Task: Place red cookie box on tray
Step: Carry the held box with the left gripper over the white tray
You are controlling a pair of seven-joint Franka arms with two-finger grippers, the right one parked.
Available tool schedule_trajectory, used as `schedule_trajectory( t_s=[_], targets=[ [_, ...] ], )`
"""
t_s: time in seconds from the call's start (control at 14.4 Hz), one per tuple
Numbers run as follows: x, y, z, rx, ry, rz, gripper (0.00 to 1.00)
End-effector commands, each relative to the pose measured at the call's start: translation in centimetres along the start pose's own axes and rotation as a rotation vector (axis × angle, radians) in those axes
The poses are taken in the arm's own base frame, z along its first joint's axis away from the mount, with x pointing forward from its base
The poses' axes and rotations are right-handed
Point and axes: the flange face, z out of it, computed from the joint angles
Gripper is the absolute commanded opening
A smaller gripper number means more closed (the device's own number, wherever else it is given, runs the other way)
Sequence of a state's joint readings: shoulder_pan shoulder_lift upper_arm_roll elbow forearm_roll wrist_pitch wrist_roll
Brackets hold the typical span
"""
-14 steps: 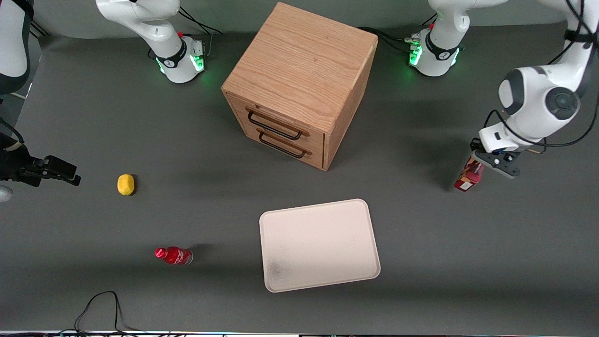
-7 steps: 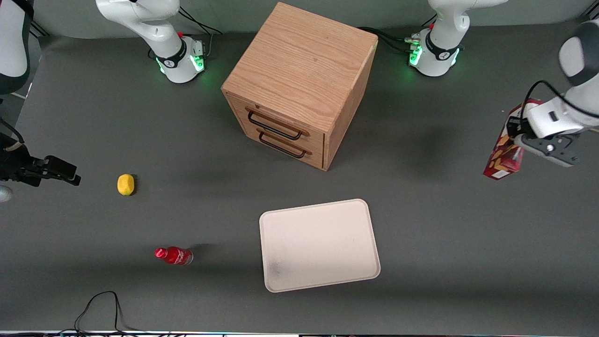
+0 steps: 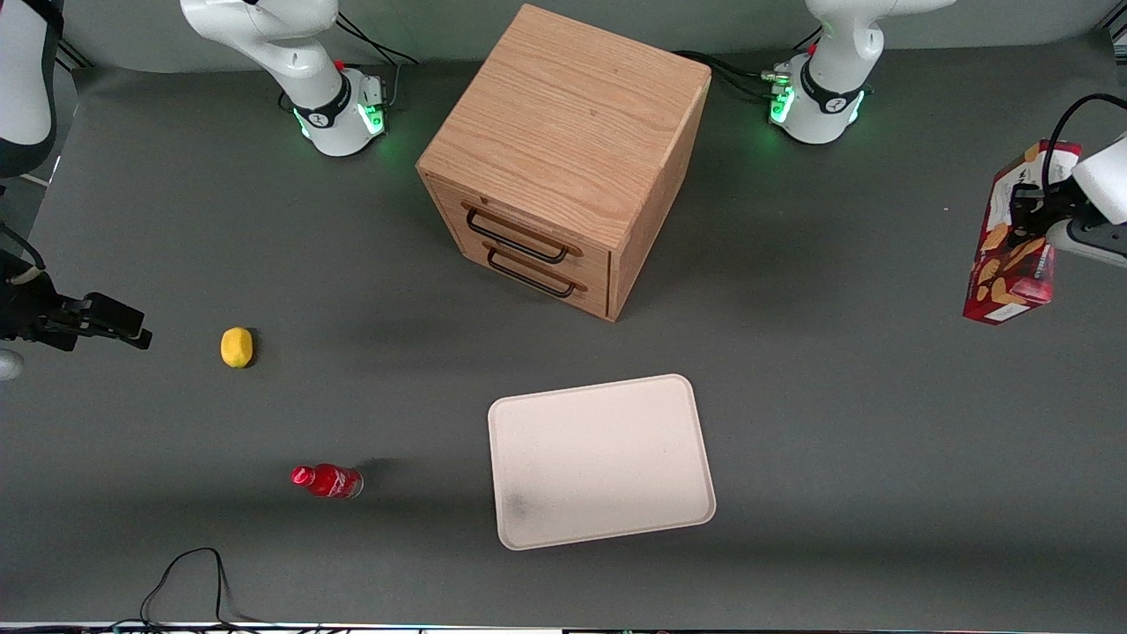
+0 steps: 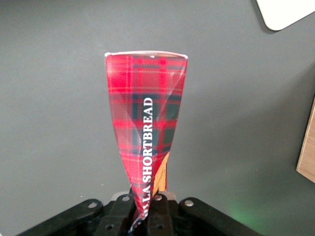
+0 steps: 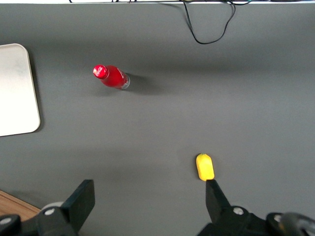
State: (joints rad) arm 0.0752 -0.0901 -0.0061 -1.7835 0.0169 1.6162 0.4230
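My gripper (image 3: pixel 1039 216) is shut on the red cookie box (image 3: pixel 1012 246) and holds it high above the table at the working arm's end, hanging almost upright. In the left wrist view the box (image 4: pixel 145 128) shows its red tartan face with white lettering, pinched between the black fingers (image 4: pixel 162 214) of the gripper (image 4: pixel 146 209). The tray (image 3: pixel 599 460), cream-white with a grey smudge, lies flat near the table's middle, nearer the front camera than the cabinet. One corner of the tray (image 4: pixel 285 12) shows in the left wrist view.
A wooden two-drawer cabinet (image 3: pixel 563 158) stands at the table's middle. A small red bottle (image 3: pixel 326 481) and a yellow lemon (image 3: pixel 236 346) lie toward the parked arm's end. A black cable (image 3: pixel 189 581) loops at the table's near edge.
My gripper has lifted the cookie box off the table and carried it up and outward toward the working arm's end. Nothing else has moved.
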Motion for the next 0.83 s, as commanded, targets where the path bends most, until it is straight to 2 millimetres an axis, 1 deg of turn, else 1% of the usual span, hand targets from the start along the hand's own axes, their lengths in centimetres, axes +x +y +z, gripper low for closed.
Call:
schedule_trajectory(
  t_s=[0.0,0.07,0.21,0.28,0.62,0.76],
  targets=[
    [0.3,0.4,-1.0,0.008,-0.006,0.037,0.0],
    [0.4,0.4,-1.3,0.011,-0.001,0.055,0.0],
    [1.1,0.7,-0.8,0.004,-0.003,0.04,0.0],
    [2.1,1.3,-0.5,0.0,-0.004,0.026,0.0],
    [9.2,6.2,0.6,0.009,0.002,-0.109,0.0],
    [12.0,8.8,1.0,0.011,0.009,-0.169,0.0]
  ],
)
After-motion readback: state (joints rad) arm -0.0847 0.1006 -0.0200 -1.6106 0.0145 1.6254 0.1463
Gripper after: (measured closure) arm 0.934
